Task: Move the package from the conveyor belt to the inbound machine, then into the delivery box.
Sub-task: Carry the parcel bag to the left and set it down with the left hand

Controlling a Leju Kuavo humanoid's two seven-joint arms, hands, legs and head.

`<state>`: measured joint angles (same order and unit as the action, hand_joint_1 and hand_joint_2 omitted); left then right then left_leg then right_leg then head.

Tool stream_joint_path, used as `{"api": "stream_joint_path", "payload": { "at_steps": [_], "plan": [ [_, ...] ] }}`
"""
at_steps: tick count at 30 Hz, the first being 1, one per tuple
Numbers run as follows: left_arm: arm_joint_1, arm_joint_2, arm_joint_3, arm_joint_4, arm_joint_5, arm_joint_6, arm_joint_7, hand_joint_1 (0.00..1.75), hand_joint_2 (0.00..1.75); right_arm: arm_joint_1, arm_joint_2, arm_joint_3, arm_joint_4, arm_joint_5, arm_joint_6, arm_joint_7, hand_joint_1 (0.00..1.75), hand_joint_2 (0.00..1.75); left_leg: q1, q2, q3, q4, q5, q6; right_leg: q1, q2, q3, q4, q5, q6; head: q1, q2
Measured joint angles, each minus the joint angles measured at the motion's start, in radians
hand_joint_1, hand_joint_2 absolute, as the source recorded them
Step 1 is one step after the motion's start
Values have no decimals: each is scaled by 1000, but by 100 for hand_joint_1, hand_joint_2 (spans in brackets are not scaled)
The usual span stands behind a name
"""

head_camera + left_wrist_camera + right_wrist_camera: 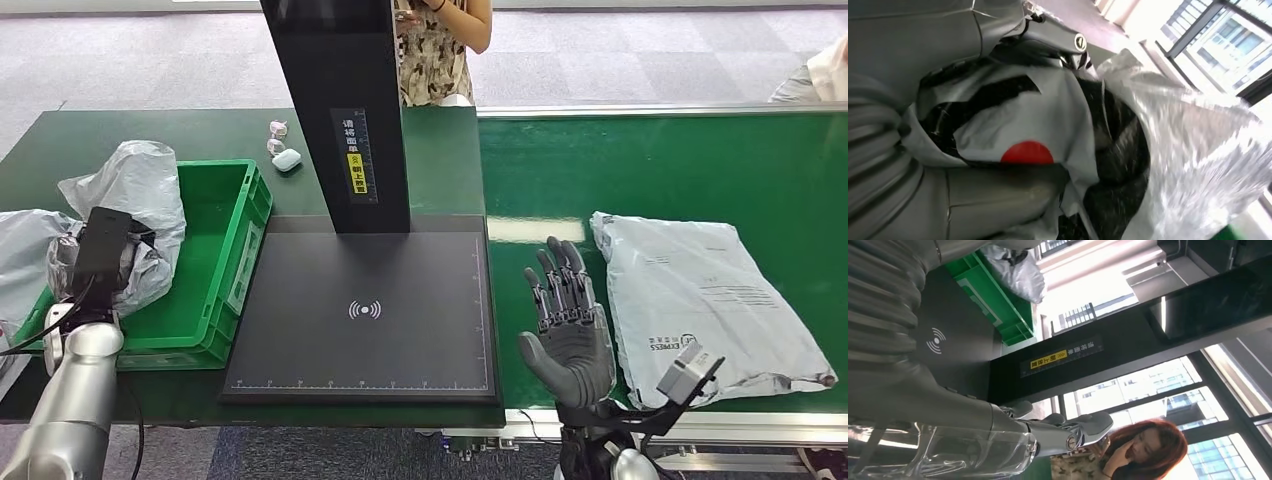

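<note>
Head view, with both wrist views. A grey poly mailer package lies flat on the green conveyor belt, printed side up, just beside the right hand. That hand stands at the belt's near edge with its fingers straight and spread, palm facing away from the robot, holding nothing; whether its edge touches the bag cannot be told. The inbound machine — a black scan plate with a wireless mark, backed by a dark upright column — carries no parcel.

To the robot's left, stands the green delivery box. The left hand is letting go of a crumpled grey bag with a red dot, thumb still against the film; in the head view this hand sits over the box's left rim.

Judged step: the pick from the belt has not begun for the flat mailer. The next move calls for the right hand to close on the mailer's near edge — thin, slack film that may slip or fold — then lift it across to the plate. A person stands behind the column.
</note>
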<state>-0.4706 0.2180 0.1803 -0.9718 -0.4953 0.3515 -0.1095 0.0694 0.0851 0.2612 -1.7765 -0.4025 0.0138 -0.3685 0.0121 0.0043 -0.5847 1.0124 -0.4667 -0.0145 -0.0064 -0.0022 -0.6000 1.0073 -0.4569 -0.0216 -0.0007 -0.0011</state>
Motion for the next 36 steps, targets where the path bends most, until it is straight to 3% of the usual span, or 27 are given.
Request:
{"api": "stream_joint_path", "payload": {
  "at_steps": [4,7,15,23,26,30,36],
  "plan": [
    [10,-1,2,21,0,17,-21,0,175,0,0,1,0,0,-4,-1,0,175,0,0,0,0,0,0,0,0,0,0,0,0,0,0],
    [72,-25,11,-61,78,60,-85,0,175,3,0,1,0,2,-13,-6,0,175,0,1,0,0,-1,0,0,1,0,0,0,0,0,0],
    [330,-151,-4,-488,186,116,-204,0,175,31,6,-3,-25,21,-24,-10,0,175,-1,3,1,0,-4,1,0,3,0,-1,-2,2,0,0],
    [622,-291,-158,-955,191,293,-433,0,175,56,19,-10,-40,92,-33,-20,0,175,-1,2,1,0,-6,3,0,2,1,-2,-3,4,0,0],
    [678,-307,-236,-1041,191,254,-395,0,175,65,24,-17,-40,102,-39,-22,0,175,-1,2,1,0,-6,3,0,1,1,-2,-4,4,0,0],
    [716,-309,-328,-1076,193,115,-300,0,175,75,26,-35,-40,111,-31,-16,0,175,-1,2,1,0,-6,3,0,1,2,-2,-3,4,0,0],
    [747,-309,-396,-1080,190,-6,-232,0,175,78,26,-59,-31,152,-20,-1,0,175,-1,1,1,0,-6,3,0,1,2,-2,-3,3,0,0]
  ]
}}
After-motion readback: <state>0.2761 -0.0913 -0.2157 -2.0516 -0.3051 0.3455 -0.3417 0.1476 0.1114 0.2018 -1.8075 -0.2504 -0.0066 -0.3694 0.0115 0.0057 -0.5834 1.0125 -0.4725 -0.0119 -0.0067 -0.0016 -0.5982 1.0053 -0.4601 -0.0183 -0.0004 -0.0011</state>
